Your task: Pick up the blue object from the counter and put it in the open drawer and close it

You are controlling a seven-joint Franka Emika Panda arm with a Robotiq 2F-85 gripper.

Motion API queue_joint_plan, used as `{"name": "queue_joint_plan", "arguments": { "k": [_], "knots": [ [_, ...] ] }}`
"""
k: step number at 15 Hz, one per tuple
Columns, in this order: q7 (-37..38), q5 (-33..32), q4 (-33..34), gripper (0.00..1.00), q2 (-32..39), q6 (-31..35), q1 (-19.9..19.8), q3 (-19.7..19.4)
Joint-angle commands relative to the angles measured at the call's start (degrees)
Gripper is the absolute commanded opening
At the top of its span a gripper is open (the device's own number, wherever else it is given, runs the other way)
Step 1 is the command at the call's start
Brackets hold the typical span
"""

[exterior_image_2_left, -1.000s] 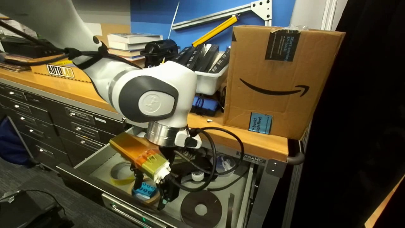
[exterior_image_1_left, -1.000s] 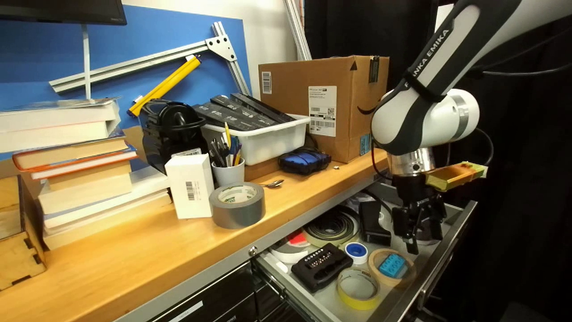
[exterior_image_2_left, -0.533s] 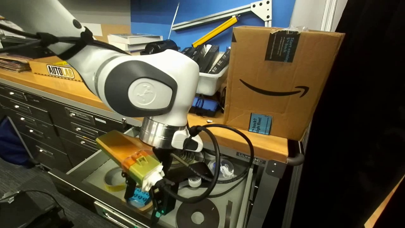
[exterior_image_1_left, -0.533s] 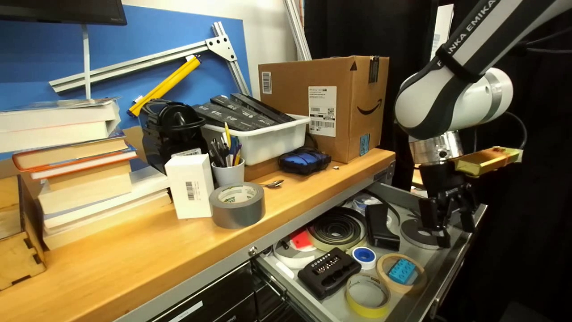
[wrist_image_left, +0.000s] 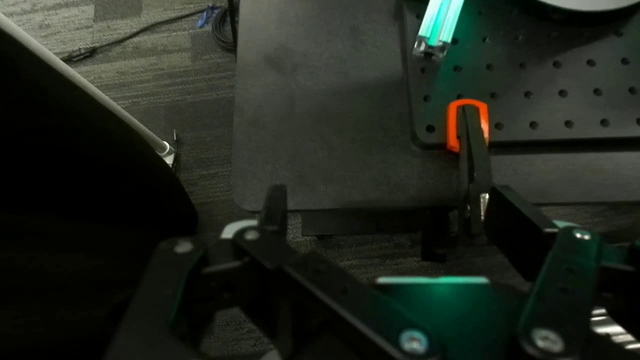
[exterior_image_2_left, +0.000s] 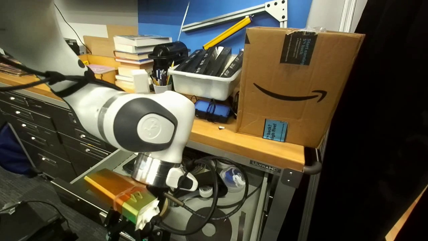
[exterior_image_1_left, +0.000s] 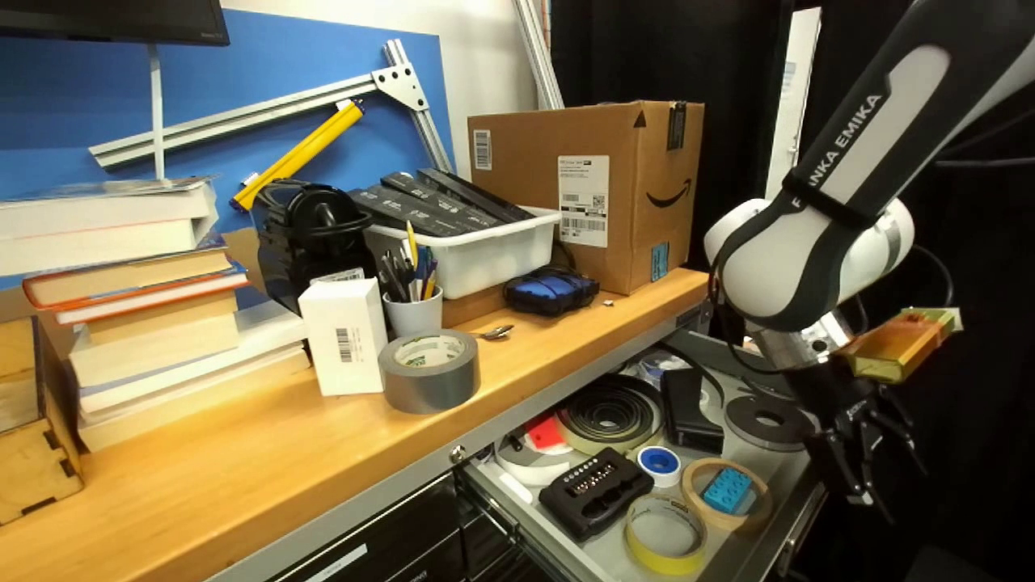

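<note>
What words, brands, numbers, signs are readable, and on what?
"NKA EMIKA": arm, start partly hidden
"ULTRAHD": bench rail
"Start earning 5% back": dark tape on cardboard box
"back? igh five!": its blue sticker
Smile arrow: same box
Too small: shipping label, black cartons, white box, tape roll, monitor logo

Light-blue block [exterior_image_1_left: 727, 490], light-brown counter [exterior_image_1_left: 267, 454]

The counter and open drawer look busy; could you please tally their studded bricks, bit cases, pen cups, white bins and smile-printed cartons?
Studded brick: 1
Bit case: 1
Pen cup: 1
White bin: 1
Smile-printed carton: 1
Total: 5
</note>
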Motion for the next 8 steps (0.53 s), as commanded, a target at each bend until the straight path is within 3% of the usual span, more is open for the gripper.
{"name": "queue_joint_plan", "arguments": {
  "k": [1, 5, 8],
  "knots": [
    [7.25, 1.18, -1.35, 1.0, 3.65, 11.22, 1.65, 1.31],
    [12.69, 3.56, -0.07, 1.0, 6.84, 23.49, 3.85, 2.99],
    [20.37, 1.72, 2.33, 1.0, 10.32, 33.99, 7.34, 3.97]
  ]
}}
